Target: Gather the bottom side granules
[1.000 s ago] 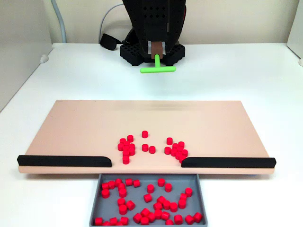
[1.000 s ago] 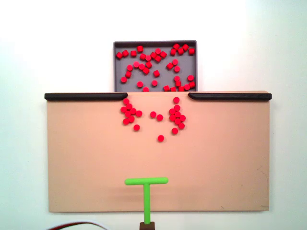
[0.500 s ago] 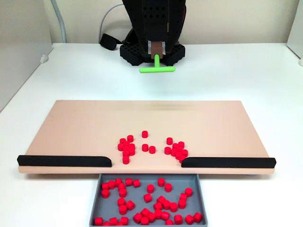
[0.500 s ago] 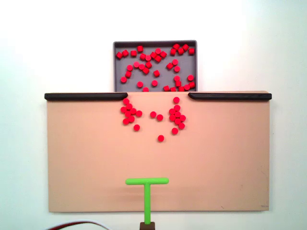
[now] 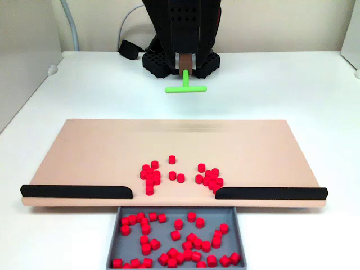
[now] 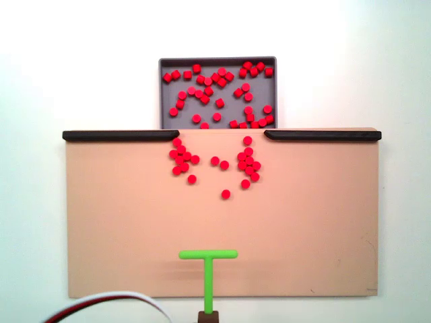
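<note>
The gripper is clamping the stem of a smooth green T-shaped bar, hanging at the 6 o'clock edge of the matte tan board in a fixed view. Stubby red granules are sitting toward 12 o'clock, between two black rails, others lying in the grey tray.

Gripper: fingertips hidden behind black arm housing; grip on green T-tool stem cannot be judged. Arm above gripper cropped by top edge. Grey tray, well in front of gripper, cropped by bottom edge, with some granules. White cable cropped at bottom edge.
</note>
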`<state>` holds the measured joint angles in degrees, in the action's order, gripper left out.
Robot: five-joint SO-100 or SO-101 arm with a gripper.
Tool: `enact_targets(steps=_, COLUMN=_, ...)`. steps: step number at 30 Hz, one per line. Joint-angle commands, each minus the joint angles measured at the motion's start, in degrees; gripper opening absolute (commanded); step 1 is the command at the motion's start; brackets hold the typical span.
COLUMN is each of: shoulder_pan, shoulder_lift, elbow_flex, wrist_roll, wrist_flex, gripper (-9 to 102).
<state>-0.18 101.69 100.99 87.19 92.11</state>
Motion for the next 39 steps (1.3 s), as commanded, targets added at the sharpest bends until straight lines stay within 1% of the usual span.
enact_targets(steps=1, shoulder_pan=0.0, shoulder_lift=0.2, elbow_flex=-1.4, wrist_roll=-0.2, wrist_flex=-0.3, gripper=0)
enact_targets(steps=15, shoulder_pan=1.2, shoulder_lift=-1.0, elbow_flex=-1.4, wrist_roll=1.2, wrist_flex=-0.3, gripper=0)
enact_targets(steps=22, shoulder_pan=1.8, shoulder_lift=-1.7, elbow_flex=-0.4, wrist_roll=3.6, wrist_flex=-0.8, gripper=0)
enact_targets(steps=24, shoulder_pan=2.1, shoulder_lift=-1.8, elbow_flex=0.6, wrist_roll=2.4, wrist_flex=-3.9, gripper=0)
enact_targets(steps=32, shoulder_pan=2.5, shoulder_lift=-0.4, elbow_flex=10.4, wrist_roll=3.3, wrist_flex=-14.3, gripper=0)
enact_targets(steps=39, shoulder_pan=3.1, shoulder_lift=-4.0, elbow_flex=11.6, wrist_roll=2.9, wrist_flex=-18.9, gripper=0)
